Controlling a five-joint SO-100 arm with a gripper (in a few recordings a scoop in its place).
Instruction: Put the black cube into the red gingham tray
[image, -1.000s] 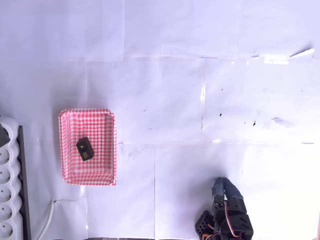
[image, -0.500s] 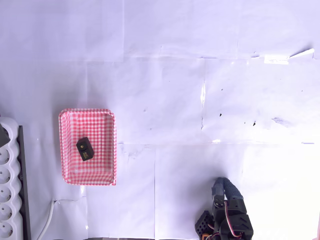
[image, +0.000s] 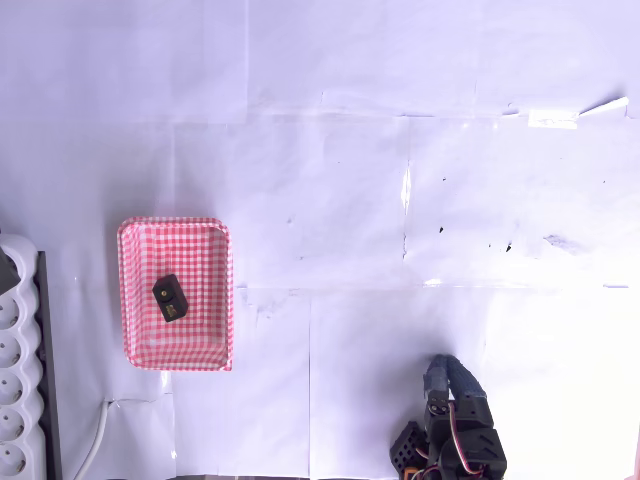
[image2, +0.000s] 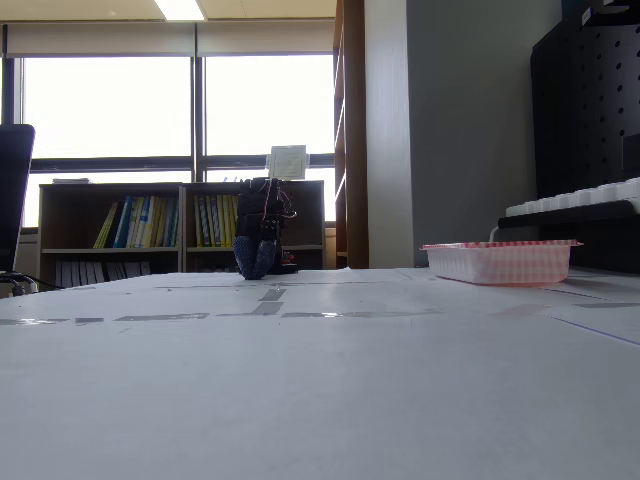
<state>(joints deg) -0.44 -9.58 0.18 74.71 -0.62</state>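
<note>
A big table covered in sheets of white paper fills the overhead view, and in the fixed view it stretches away flat toward bright windows and a low wooden bookshelf full of books.

The black robot arm is folded up at the bottom edge of the overhead view, right of the middle. In the fixed view the arm sits at the far side of the table, left of the middle, bunched low. Its gripper points down at the paper with nothing near it. I cannot tell if the jaws are apart or together, because they are too dark and small.

A white power strip with round sockets lies along the left edge of the overhead view, with a white cord beside it.

The red and white checked tray with rounded corners sits on the left side of the overhead view, just right of the power strip and well apart from the arm. In the fixed view the tray stands on the right.

The small black cube lies inside the tray, near its middle, turned a little. A tiny yellow mark shows on its top.
</note>
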